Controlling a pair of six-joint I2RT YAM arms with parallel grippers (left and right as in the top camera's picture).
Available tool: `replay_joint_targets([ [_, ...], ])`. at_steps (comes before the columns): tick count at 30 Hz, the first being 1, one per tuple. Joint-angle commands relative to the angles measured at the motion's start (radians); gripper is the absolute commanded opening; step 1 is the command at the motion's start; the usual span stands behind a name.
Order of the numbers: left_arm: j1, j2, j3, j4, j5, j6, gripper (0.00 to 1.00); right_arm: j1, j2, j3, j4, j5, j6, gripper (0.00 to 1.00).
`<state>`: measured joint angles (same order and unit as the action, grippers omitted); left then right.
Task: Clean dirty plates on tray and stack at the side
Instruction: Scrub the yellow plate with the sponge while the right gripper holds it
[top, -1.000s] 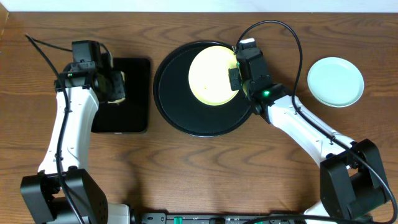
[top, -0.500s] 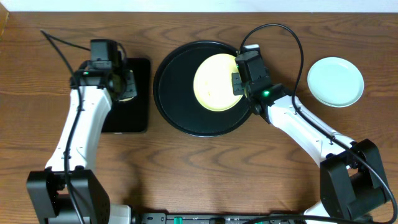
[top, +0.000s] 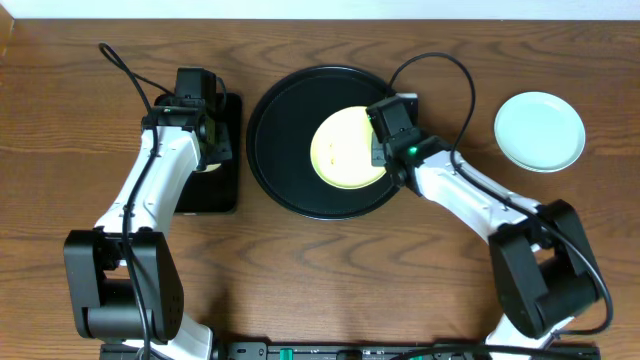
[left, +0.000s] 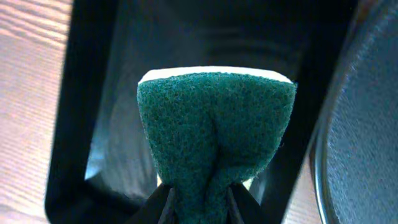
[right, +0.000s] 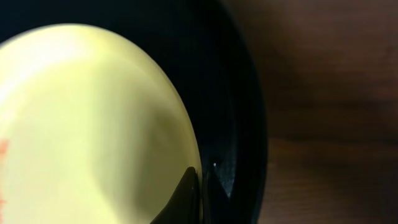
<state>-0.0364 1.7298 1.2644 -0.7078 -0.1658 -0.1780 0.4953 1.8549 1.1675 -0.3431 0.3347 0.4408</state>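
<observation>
No text, label, brand, number or sign can be read in any view, neither on the yellow plate (top: 345, 152), nor on the round black tray (top: 280, 130) under it, nor on the green sponge (left: 214, 130) left of that tray.

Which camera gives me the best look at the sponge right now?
Left wrist: the green sponge is in the middle of the frame, pinched in the left gripper over the black rectangular tray. Overhead shows only a pale sliver of it beneath that gripper. Right wrist does not show it.
</observation>
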Motion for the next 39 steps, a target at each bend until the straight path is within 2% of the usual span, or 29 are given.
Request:
replay_joint_targets([
  [1,0.000,-0.011,-0.005,0.000,-0.037,-0.043,0.07,0.010,0.008,-0.005,-0.001,0.005,0.026,0.01],
  [2,0.000,-0.017,-0.006,-0.014,-0.029,-0.037,0.07,0.010,0.008,-0.005,0.000,0.005,0.026,0.01],
  [5,0.002,-0.013,-0.006,-0.024,-0.138,-0.072,0.08,0.010,0.008,-0.005,0.002,0.005,0.026,0.01],
  [7,0.003,-0.017,-0.006,-0.027,-0.068,-0.090,0.07,0.010,0.008,-0.005,0.003,0.005,0.026,0.01],
  [10,0.000,-0.031,-0.006,-0.018,0.189,-0.089,0.07,0.010,0.008,-0.005,0.001,0.005,0.026,0.01],
  [14,0.000,-0.037,-0.006,0.063,0.642,-0.090,0.07,0.009,0.008,-0.005,-0.021,-0.019,0.027,0.01],
  [16,-0.008,-0.037,-0.006,0.090,0.782,-0.090,0.07,0.007,0.008,-0.005,-0.057,-0.071,0.026,0.01],
  [19,-0.036,-0.037,-0.006,0.068,0.781,-0.089,0.08,0.007,0.010,-0.005,-0.108,-0.104,0.027,0.01],
  [28,-0.225,-0.029,-0.007,0.053,0.568,-0.090,0.07,0.005,0.013,-0.036,-0.120,-0.097,0.026,0.01],
  [34,-0.321,-0.029,-0.007,0.074,0.490,-0.093,0.08,-0.013,0.013,-0.106,-0.010,-0.081,0.026,0.01],
  [39,-0.375,-0.018,-0.007,0.069,0.485,-0.101,0.08,-0.013,0.013,-0.131,0.018,-0.128,0.026,0.01],
])
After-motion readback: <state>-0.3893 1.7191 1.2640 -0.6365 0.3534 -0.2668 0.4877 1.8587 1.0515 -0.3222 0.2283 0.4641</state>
